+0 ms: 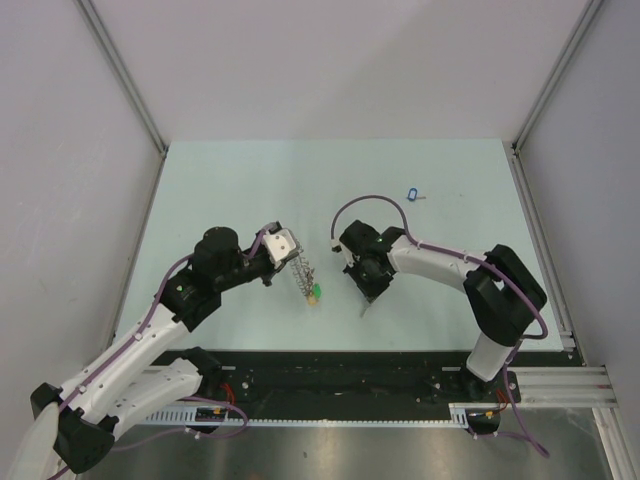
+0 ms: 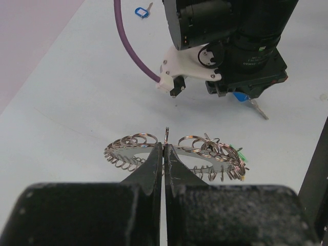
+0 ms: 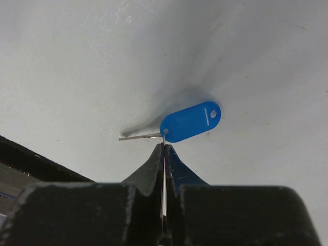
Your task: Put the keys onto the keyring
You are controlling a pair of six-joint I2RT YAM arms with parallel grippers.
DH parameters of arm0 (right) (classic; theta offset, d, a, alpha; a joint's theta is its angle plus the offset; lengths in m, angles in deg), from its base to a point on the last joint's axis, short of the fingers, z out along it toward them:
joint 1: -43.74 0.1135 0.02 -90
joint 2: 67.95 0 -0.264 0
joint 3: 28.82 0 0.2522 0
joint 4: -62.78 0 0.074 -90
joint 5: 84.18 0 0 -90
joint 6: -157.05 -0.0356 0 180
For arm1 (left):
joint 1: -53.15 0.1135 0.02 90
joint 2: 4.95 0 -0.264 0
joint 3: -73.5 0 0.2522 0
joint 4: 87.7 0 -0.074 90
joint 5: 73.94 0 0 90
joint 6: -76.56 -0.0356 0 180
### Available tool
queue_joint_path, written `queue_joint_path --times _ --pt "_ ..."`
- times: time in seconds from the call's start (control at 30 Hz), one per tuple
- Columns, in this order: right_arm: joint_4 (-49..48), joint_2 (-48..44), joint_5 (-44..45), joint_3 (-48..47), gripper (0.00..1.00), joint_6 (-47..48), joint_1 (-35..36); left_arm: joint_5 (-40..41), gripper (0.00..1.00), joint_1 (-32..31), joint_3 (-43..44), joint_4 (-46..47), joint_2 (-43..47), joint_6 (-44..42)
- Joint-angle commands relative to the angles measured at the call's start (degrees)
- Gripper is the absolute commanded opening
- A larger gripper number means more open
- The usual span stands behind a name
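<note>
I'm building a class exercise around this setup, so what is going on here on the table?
The left pincer is shut on the large round silver metal keyring, which is fringed with many small rings. The right pincer is shut on a small silver key with a blue plastic tag, held near the ring but not yet on it. A second blue-tagged key lies farther back on the pale table.

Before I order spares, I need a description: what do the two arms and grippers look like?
The left arm and right arm have white links, black joints and purple cables. The left gripper and right gripper are black and tapered.
</note>
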State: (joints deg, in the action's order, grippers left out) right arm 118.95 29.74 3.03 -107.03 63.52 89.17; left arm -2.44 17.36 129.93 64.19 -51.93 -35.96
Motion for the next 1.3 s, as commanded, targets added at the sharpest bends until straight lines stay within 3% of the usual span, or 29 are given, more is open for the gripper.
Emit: queue_joint_path --times 0.0,0.27,0.4,0.73,1.27 --pt "2.9 1.2 0.9 -4.7 0.00 2.4 1.3 0.2 0.00 0.5 0.0 3.6 1.3 -0.9" --pt "7.0 0.0 3.9 -6.0 0.00 2.1 2.2 0.2 0.00 0.5 0.2 3.7 1.6 -0.9" --pt "3.6 1.7 1.0 -6.8 0.00 2.5 2.3 0.5 0.00 0.5 0.0 3.6 1.9 -0.9" --pt "-3.7 -1.4 3.7 -10.0 0.00 5.0 3.3 1.4 0.01 0.5 -0.1 3.7 2.4 -0.9" --pt "4.6 3.1 1.9 -4.1 0.00 4.6 4.3 1.0 0.00 0.5 0.0 3.7 2.5 -0.9"
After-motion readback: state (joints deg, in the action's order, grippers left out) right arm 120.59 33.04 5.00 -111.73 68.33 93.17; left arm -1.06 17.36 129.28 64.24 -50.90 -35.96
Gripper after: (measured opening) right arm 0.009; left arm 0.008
